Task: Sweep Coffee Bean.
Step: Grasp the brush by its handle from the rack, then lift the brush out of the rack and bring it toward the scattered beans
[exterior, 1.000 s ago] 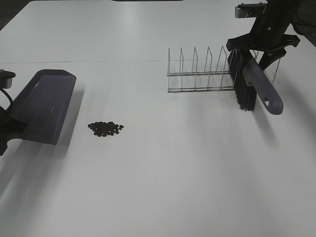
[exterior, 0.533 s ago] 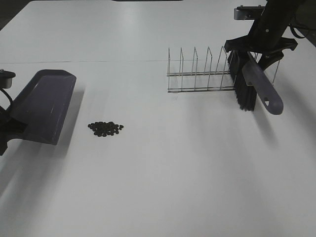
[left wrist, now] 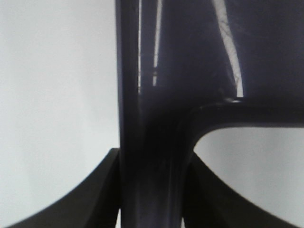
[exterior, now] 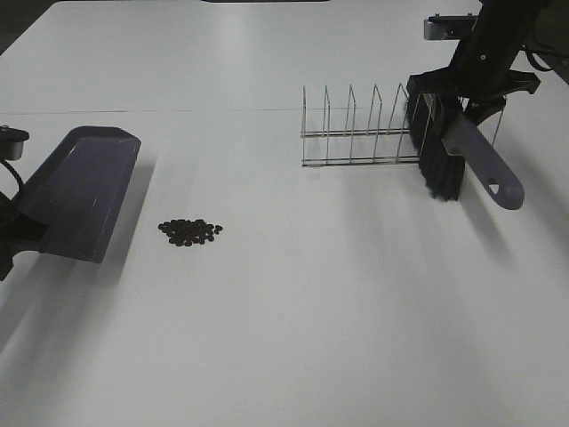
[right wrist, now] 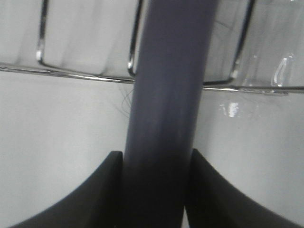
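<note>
The coffee beans [exterior: 189, 231] lie in a small dark cluster on the white table [exterior: 293, 311], left of centre. My left gripper [exterior: 11, 233] is shut on the handle of a dark purple dustpan [exterior: 82, 191], which sits just left of the beans; the handle [left wrist: 152, 156] fills the left wrist view between the fingers. My right gripper [exterior: 473, 89] is shut on a purple-handled brush [exterior: 480, 165] with black bristles [exterior: 437, 151], held at the right end of the wire rack. Its handle [right wrist: 166, 118] runs between the fingers in the right wrist view.
A chrome wire rack [exterior: 364, 133] stands at the back right, with the brush bristles against its right end; its wires [right wrist: 85, 76] show behind the handle in the right wrist view. A faint seam [exterior: 178, 111] crosses the table at the back.
The brush has tilted and shifted slightly right, its handle tip swinging further right and lower. The dustpan has edged slightly right. The beans have not moved.
</note>
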